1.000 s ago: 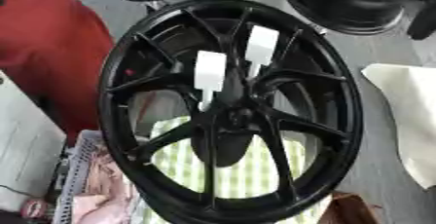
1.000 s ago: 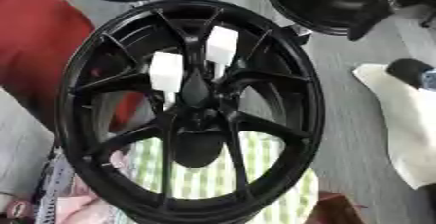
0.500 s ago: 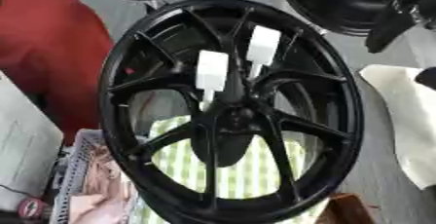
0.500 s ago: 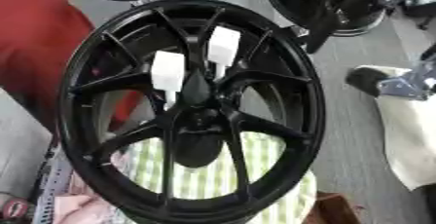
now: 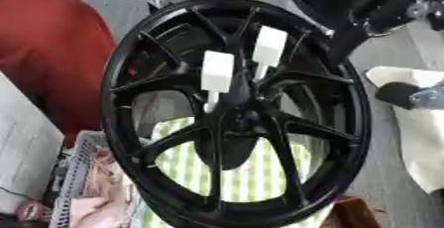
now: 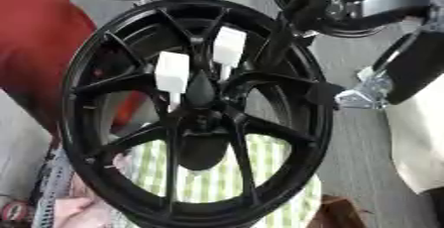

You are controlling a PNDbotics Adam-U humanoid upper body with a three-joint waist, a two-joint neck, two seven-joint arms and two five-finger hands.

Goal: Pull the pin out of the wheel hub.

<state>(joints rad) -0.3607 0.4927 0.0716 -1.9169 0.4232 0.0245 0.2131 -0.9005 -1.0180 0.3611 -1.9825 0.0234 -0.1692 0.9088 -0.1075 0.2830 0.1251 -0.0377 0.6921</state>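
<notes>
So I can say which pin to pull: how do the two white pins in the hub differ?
The left pin sits lower and nearer the hub centre; the right pin sits higher, closer to the right hand coming in from the upper right. The left pin's head looks slightly larger. Both have white blocky heads on thin stems, standing among the black wheel's spokes.

Three black wheels (image 5: 234,113); two white pins (image 5: 217,71); one robot hand (image 6: 299,9).

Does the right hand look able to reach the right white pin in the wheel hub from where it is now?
Probably yes. The right hand comes in from the upper right, its fingers over the rim of the wheel, close to the right white pin. Nothing lies between them, and the pin's white head stands out above the spokes.
</notes>
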